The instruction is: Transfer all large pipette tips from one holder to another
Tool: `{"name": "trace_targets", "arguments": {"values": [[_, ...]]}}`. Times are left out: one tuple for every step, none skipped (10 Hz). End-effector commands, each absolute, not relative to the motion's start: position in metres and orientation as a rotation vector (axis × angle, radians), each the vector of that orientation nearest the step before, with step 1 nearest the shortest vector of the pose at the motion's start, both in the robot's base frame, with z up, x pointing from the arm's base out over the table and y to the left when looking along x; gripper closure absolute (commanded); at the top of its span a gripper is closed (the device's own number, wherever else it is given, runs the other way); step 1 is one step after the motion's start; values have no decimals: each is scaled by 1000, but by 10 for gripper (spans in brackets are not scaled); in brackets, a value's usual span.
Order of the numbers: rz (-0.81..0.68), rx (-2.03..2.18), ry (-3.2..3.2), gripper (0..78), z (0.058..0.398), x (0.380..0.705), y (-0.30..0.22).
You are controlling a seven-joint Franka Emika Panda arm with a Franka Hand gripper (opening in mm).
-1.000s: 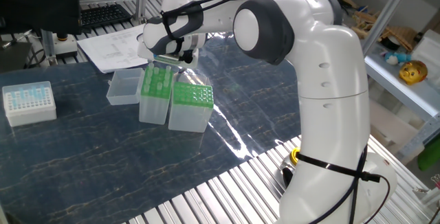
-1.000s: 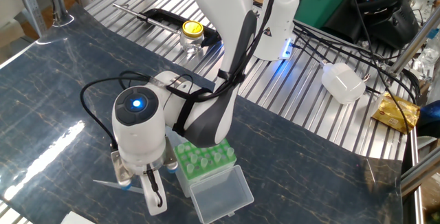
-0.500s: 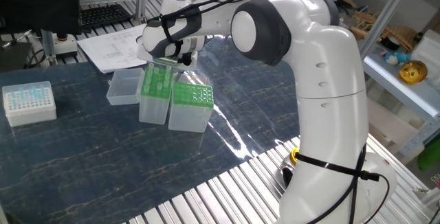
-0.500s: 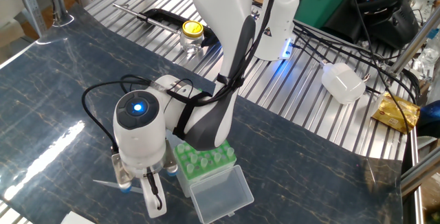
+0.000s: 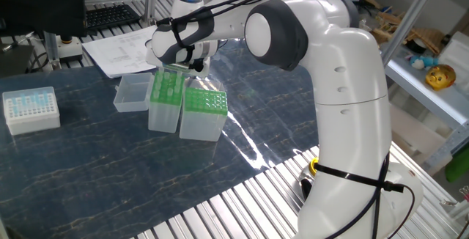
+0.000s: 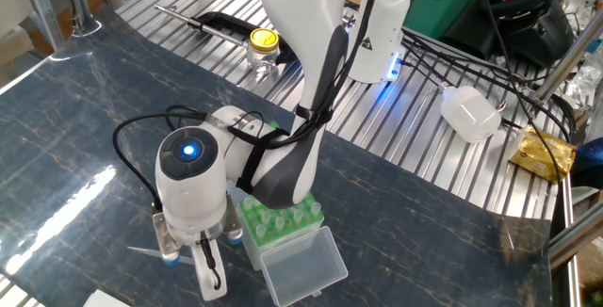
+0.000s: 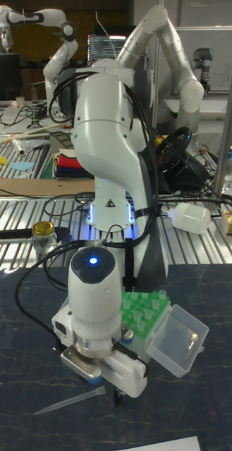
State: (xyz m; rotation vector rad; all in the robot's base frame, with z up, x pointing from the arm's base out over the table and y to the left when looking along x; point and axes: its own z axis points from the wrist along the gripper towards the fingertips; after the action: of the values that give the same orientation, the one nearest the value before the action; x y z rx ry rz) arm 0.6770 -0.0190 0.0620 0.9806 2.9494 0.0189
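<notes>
One fixed view has the hand (image 5: 185, 64) low over the desk beside the narrower, taller box with the bright green rack top (image 5: 166, 86), its fingers hidden behind the wrist, so I cannot tell whether it is clenched or released. Just beside that box, on the side nearer the robot's base, stands the wider box with the flat green grid top (image 5: 204, 102), the two touching or almost so. On the far side sits a clear lidless tray (image 5: 133, 93), and well apart near the desk's (image 5: 110, 173) edge is a white box of pale-blue tips (image 5: 31, 109). Printed sheets (image 5: 121, 52) lie behind the hand.

From the other fixed view and the tall fixed view the wrist blocks the wider box entirely; only the green rack and the clear tray show past it. A single large pipette tip (image 7: 64, 404) shows below the hand, lying flat, translucent whitish, tapering to a point away from the hand; whether it rests on the desk I cannot tell. Behind, on the metal slats, stand a yellow-lidded jar (image 6: 262, 49) and a white bottle (image 6: 469, 112).
</notes>
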Motion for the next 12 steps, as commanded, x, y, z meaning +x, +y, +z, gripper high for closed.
{"name": "trace_targets", "arguments": {"values": [[13,982,2945,1,63,678,-19],[8,986,2942,1,63,678,-19],[8,990,2941,1,63,678,-19],[8,992,2941,1,63,678,-19],[7,999,2938,1,63,678,-19],[7,999,2938,1,63,678,-19],[7,999,2938,764,63,678,-19],[7,999,2938,764,63,678,-19],[7,999,2938,764,63,678,-19],[7,999,2938,764,63,678,-19],[7,999,2938,764,63,678,-19],[7,999,2938,764,63,678,-19]]}}
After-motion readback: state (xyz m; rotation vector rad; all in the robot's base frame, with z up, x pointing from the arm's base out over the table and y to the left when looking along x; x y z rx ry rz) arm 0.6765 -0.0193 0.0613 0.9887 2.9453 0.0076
